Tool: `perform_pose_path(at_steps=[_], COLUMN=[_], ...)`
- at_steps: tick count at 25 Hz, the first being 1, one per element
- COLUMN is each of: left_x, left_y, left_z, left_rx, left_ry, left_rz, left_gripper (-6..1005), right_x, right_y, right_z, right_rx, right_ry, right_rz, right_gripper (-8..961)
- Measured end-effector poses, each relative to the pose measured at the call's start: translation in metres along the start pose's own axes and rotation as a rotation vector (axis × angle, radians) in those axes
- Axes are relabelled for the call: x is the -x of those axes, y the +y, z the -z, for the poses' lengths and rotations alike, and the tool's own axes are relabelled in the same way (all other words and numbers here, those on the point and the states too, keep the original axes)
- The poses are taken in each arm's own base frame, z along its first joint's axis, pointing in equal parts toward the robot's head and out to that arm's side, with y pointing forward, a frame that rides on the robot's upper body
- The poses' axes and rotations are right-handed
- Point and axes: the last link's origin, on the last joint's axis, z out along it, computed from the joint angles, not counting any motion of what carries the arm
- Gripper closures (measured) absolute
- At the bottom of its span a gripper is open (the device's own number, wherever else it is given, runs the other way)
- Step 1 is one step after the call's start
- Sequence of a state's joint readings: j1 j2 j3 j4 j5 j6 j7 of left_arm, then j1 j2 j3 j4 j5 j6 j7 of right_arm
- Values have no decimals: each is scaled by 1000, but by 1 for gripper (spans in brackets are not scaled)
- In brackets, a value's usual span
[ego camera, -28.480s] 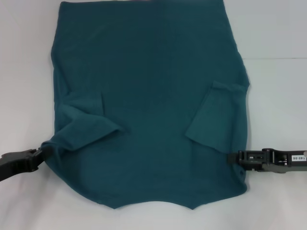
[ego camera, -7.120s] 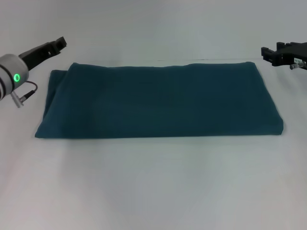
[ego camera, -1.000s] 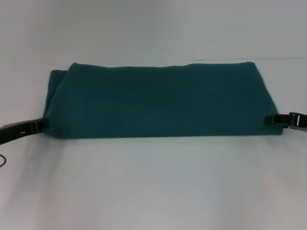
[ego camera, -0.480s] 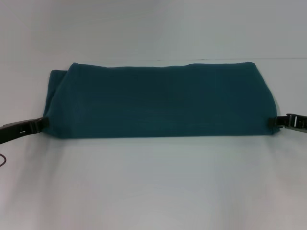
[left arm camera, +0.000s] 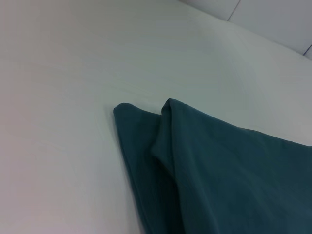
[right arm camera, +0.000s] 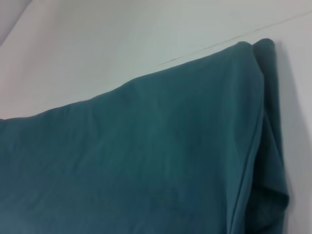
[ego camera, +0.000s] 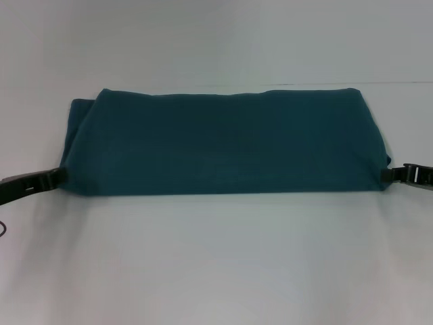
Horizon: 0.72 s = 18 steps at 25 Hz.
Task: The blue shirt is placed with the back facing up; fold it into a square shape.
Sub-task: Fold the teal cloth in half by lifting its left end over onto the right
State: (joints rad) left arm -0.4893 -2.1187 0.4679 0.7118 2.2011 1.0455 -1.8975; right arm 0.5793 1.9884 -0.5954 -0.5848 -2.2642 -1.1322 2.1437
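Note:
The blue shirt (ego camera: 223, 142) lies folded into a wide flat band across the white table. My left gripper (ego camera: 61, 176) is at the band's near left corner, its thin fingers pinched together on the cloth edge. My right gripper (ego camera: 385, 175) is at the near right corner, likewise closed on the edge. The left wrist view shows the shirt's layered far left corner (left arm camera: 234, 175). The right wrist view shows its far right corner (right arm camera: 136, 161). Neither wrist view shows fingers.
The white table (ego camera: 216, 257) stretches bare in front of the shirt and behind it. A thin seam line (ego camera: 392, 83) runs across the table at the far right.
In the last second the right gripper has drawn slightly to the right and the shirt's near right corner has pulled in. The left gripper has barely moved.

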Motion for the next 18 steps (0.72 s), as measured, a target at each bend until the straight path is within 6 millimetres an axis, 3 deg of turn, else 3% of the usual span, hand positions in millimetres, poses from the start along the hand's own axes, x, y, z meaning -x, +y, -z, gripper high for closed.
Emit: perform_pose_path(at_steps=[18], left_x=[-3], left_y=[-9], left_z=[23], left_rx=[-12], left_ry=[19], left_rz=[12], left_gripper=[990], right_x=[-7], right_y=[-6], right_z=[15], right_rx=[26], right_ry=[-16], right_rz=[-23], right_gripper=[932])
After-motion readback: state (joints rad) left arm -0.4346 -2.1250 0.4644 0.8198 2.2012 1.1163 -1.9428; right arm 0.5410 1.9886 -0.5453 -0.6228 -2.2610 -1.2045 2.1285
